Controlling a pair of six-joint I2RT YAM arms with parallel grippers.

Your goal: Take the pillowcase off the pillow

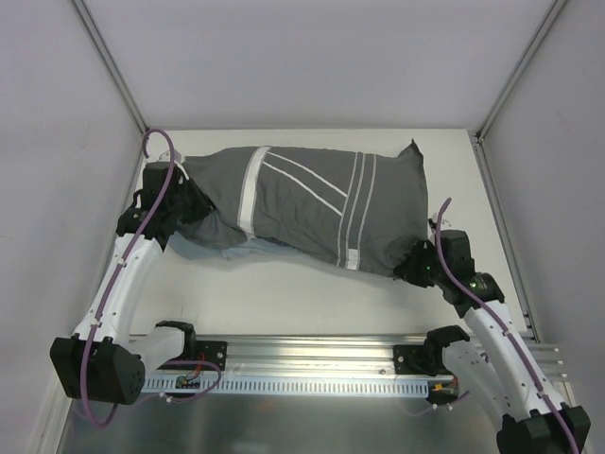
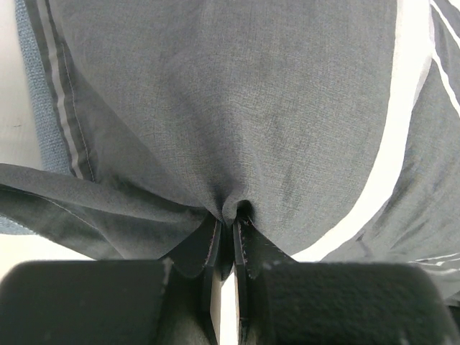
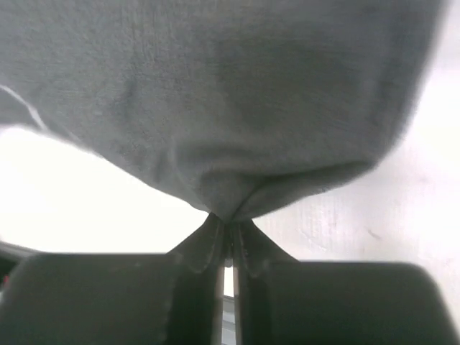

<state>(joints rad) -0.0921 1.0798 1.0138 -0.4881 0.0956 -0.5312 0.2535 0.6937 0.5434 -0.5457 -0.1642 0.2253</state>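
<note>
The pillowcase [image 1: 302, 203], dark grey with white stripes, lies across the white table [image 1: 312, 293] and bulges over the pillow, which is hidden inside it. A strip of its lighter blue-grey reverse [image 1: 260, 248] shows at the near edge. My left gripper [image 1: 189, 210] is shut on a fold of the pillowcase [image 2: 237, 108] at its left end; the fingers [image 2: 213, 241] pinch the cloth. My right gripper [image 1: 413, 267] is shut on the pillowcase [image 3: 230, 108] at its near right corner, the cloth bunched between the fingertips [image 3: 244, 241].
Grey enclosure walls stand behind and to both sides, with metal frame posts [image 1: 113, 66] at the corners. An aluminium rail [image 1: 312, 364] with the arm bases runs along the near edge. Bare table [image 1: 284, 303] lies between the pillowcase and the rail.
</note>
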